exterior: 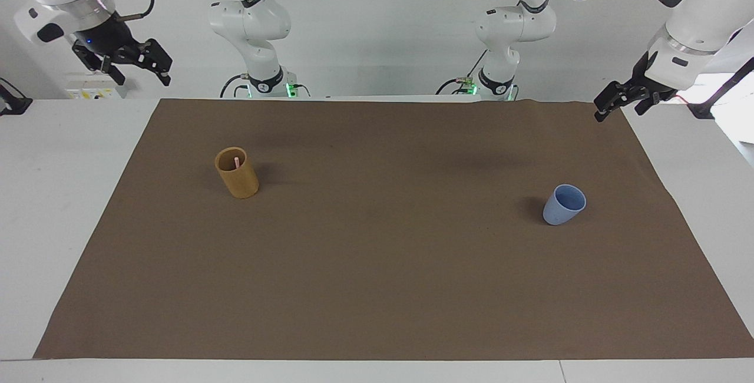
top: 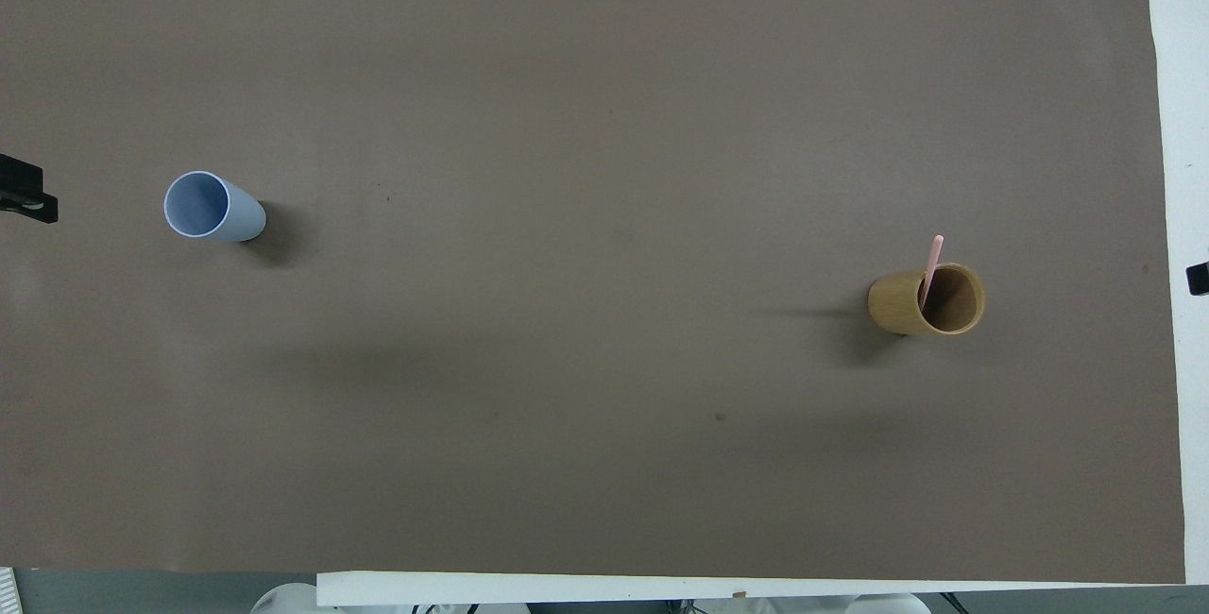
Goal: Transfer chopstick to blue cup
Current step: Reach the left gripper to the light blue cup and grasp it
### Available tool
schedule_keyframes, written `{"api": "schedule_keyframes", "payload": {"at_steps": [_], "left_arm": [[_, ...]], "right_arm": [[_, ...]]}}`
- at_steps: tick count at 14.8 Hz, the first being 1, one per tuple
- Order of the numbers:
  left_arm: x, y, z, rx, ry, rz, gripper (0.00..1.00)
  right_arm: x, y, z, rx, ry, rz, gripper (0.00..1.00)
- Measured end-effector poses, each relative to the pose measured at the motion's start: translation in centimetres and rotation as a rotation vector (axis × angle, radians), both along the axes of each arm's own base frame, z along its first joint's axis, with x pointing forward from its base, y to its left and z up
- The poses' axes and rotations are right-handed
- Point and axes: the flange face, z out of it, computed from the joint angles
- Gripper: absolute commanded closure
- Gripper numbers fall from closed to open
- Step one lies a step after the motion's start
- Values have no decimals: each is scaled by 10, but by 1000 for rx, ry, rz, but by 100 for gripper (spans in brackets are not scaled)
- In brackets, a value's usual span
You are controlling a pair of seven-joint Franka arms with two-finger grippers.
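One pale pink chopstick [exterior: 236, 161] stands in a tan wooden cylinder cup [exterior: 237, 172] toward the right arm's end of the table. In the overhead view the chopstick [top: 931, 264] leans on the rim of the tan cup [top: 926, 300]. The light blue cup [exterior: 564, 204] stands upright and empty toward the left arm's end, and also shows in the overhead view [top: 212, 208]. My right gripper [exterior: 140, 72] is open and empty, raised over the table's edge near its own base. My left gripper [exterior: 618, 111] is open and empty, over the mat's corner at its end.
A brown mat [exterior: 377, 265] covers most of the white table [exterior: 59, 194]. Only the gripper tips show at the overhead view's side edges: the left gripper [top: 26, 191] and the right gripper [top: 1198, 279]. Both arms wait.
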Motion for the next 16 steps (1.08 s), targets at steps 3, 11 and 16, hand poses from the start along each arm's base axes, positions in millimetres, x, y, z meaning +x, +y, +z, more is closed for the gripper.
{"api": "schedule_keyframes", "payload": {"at_steps": [3,11,16], "left_arm": [[0,-5,0,1,-3,-2,0],[16,0,-66,-2,-88,30,0],[24,19,-176,-7,-124,63,0]], "right_arm": [[1,0,1,-2,-12,0,0],[1,0,1,-2,-12,0,0],[1,6,1,17,-8,12,0]]}}
